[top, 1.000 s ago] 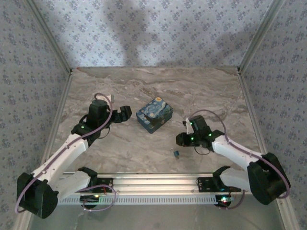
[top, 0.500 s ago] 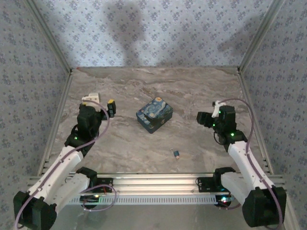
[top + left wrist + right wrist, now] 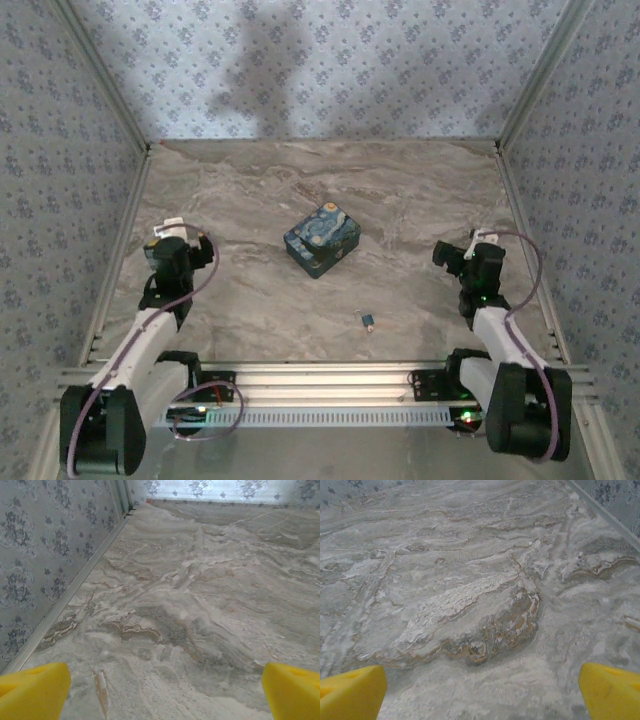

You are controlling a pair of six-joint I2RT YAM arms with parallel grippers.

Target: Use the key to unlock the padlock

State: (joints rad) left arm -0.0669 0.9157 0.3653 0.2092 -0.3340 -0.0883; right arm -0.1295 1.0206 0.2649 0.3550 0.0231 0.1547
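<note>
The padlock (image 3: 367,321), a tiny blue-grey metal piece, lies alone on the marble table in front of the painted box. I cannot make out the key at this size. My left gripper (image 3: 163,240) is drawn back by the left wall, far from the padlock. In the left wrist view its yellow fingertips (image 3: 33,690) sit at the bottom corners, wide apart over bare marble. My right gripper (image 3: 452,254) is drawn back near the right wall. It is open too, with yellow fingertips (image 3: 611,689) spread and nothing between them.
A blue-and-yellow starry-night box (image 3: 322,238) stands mid-table, behind the padlock. Patterned walls close the table on the left, right and back, and an aluminium rail (image 3: 320,378) runs along the near edge between the arm bases.
The right gripper has opened and swung from beside the padlock back to the right wall. The left arm has folded back towards the left wall. The padlock has stayed put.
</note>
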